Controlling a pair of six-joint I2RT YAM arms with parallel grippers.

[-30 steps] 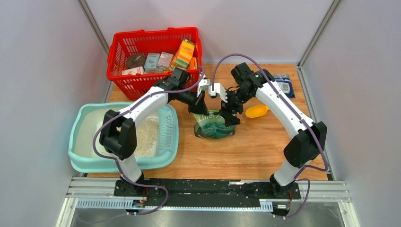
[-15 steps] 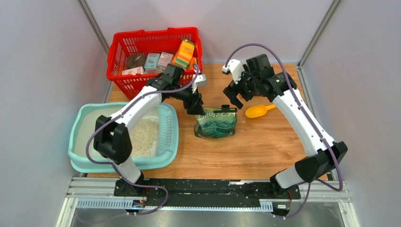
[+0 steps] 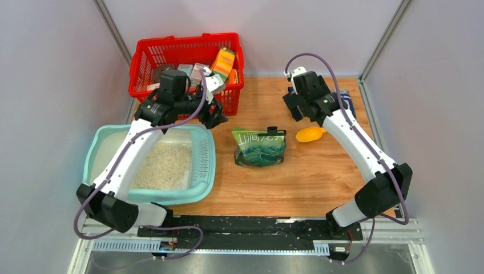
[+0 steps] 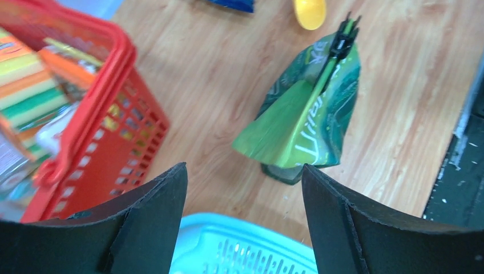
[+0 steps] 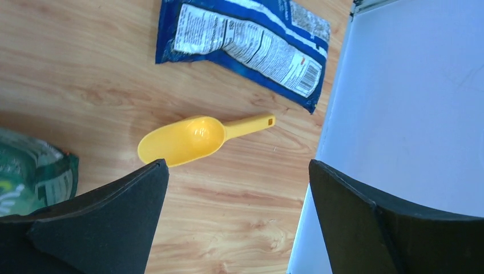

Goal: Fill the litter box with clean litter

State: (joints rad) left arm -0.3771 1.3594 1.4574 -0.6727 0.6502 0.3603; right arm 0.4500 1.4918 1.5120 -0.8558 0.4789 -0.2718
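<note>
Litter box [image 3: 182,196] of pale teal plastic, a rounded-rectangular tray with a white inside and a slotted grille ledge, sits at the near left of the wooden desk [image 3: 308,182]. It holds a loose heap of pale beige clean litter [image 3: 165,165]. Just right of it, mid-desk, is a green printed bag [image 3: 259,149], its top pinched by a black clip [image 3: 275,132]. Farther right lies an empty yellow plastic scoop [image 3: 310,135], and beyond that a blue printed packet [image 5: 245,43] lies flat. At the far left a red mesh basket [image 3: 148,54] holds small boxes and packets. The left tool [image 4: 244,171] hangs over the box's far rim beside the basket, jaws spread wide and holding nothing. The right tool [image 5: 237,162] hangs above the scoop, its jaws fully open and touching nothing.
</note>
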